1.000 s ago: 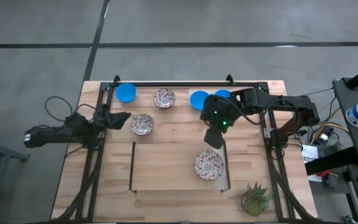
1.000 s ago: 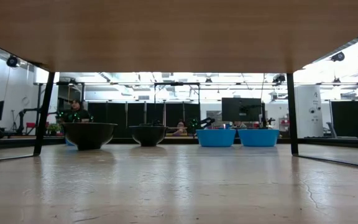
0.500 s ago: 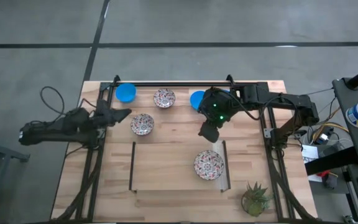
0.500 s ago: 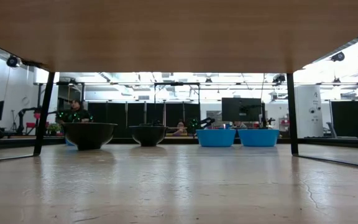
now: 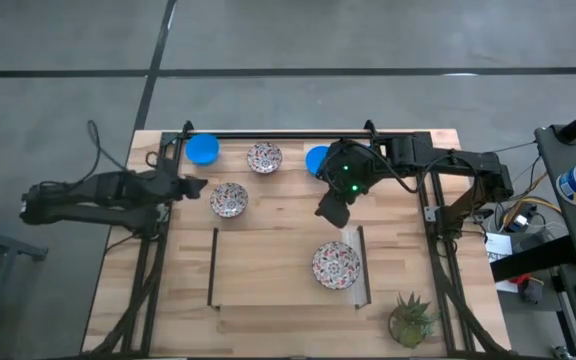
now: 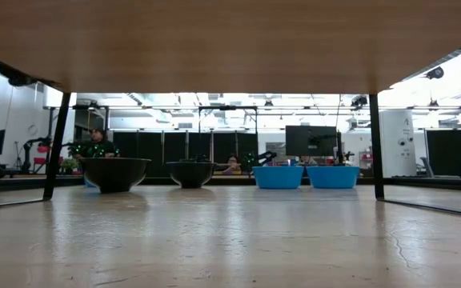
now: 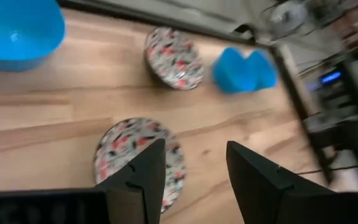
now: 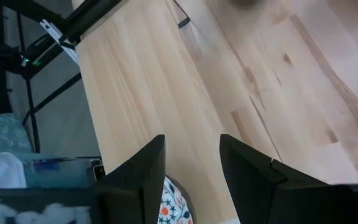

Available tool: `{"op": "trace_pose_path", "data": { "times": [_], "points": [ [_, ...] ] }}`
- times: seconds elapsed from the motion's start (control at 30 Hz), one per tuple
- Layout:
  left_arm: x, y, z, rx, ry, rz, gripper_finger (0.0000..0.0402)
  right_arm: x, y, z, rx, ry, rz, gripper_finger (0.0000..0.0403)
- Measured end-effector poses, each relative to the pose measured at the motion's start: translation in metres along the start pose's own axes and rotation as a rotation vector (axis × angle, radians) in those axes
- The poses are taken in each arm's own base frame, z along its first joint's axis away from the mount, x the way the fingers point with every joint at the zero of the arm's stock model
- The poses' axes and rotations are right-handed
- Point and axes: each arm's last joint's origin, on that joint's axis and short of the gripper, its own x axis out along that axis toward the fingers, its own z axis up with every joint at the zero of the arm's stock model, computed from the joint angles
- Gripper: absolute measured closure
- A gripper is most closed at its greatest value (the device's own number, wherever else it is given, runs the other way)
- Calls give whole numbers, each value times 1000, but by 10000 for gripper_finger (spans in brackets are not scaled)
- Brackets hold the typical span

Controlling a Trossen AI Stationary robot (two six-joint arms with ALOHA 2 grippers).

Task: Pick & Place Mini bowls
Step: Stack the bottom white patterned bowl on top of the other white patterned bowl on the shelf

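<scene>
Your left gripper (image 5: 196, 186) hovers with its jaws released and empty beside a floral mini bowl (image 5: 229, 199) near the tabletop's left edge. Your right gripper (image 5: 330, 209), jaws apart and empty, hangs mid-table. You'll find no readable writing anywhere.

Bright blue bowls (image 5: 202, 149), red-and-dark floral white bowls (image 5: 336, 265), pale wooden table (image 5: 268, 240)
</scene>
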Motion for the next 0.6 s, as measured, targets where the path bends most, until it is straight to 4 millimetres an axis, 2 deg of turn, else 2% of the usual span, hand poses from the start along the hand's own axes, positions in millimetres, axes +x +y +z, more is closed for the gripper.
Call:
{"op": "trace_pose_path", "data": {
  "times": [0.33, 0.6],
  "points": [
    [29, 0, -10, -20, 150, 171, 241, 0, 0, 0, -1, -8, -11, 252],
    [40, 9, -1, 12, 185, 271, 241, 0, 0, 0, 2, -11, -9, 252]
  ]
}}
